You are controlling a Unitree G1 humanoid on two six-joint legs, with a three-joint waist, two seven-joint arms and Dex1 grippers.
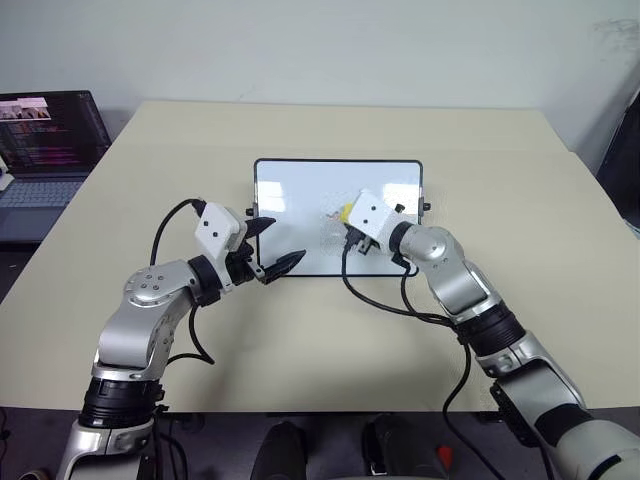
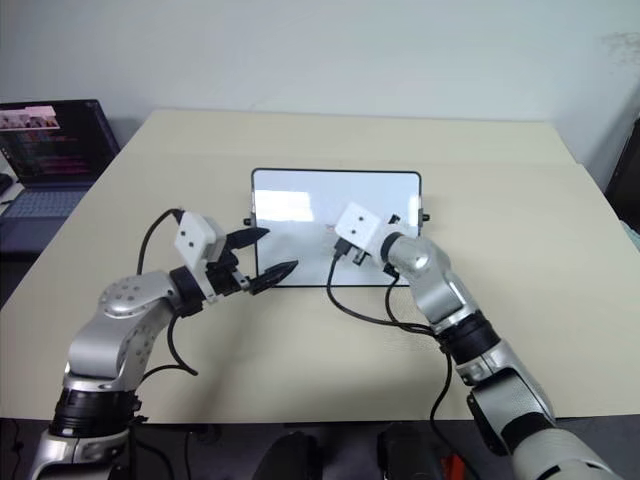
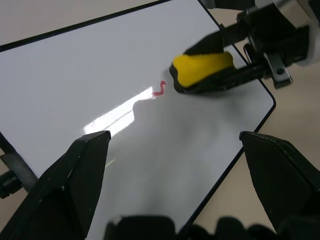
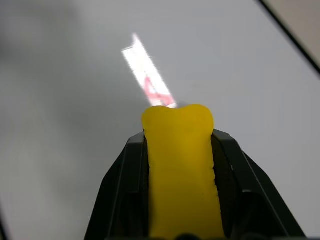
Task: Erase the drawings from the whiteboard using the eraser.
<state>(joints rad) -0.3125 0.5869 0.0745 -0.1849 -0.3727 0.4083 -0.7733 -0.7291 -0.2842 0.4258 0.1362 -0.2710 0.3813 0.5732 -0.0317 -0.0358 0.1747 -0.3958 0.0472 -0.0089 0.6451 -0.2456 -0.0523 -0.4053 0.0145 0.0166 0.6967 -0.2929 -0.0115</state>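
Observation:
The whiteboard (image 1: 300, 195) stands tilted back in the middle of the table. My right gripper (image 1: 347, 216) is at its middle, shut on the yellow eraser (image 3: 202, 70), whose tip is on or just off the board. A red squiggle of the drawings (image 3: 159, 90) sits just beside the eraser's tip. The right wrist view shows the eraser (image 4: 182, 170) between the black fingers, with a red drawing (image 4: 151, 89) just beyond its end. My left gripper (image 1: 286, 241) is open at the board's lower left corner, holding nothing.
An open laptop (image 1: 45, 150) with a lit screen stands past the table's left edge. The beige table (image 1: 500, 190) has free room all around the board. Black cables hang from both wrists over the table's near part.

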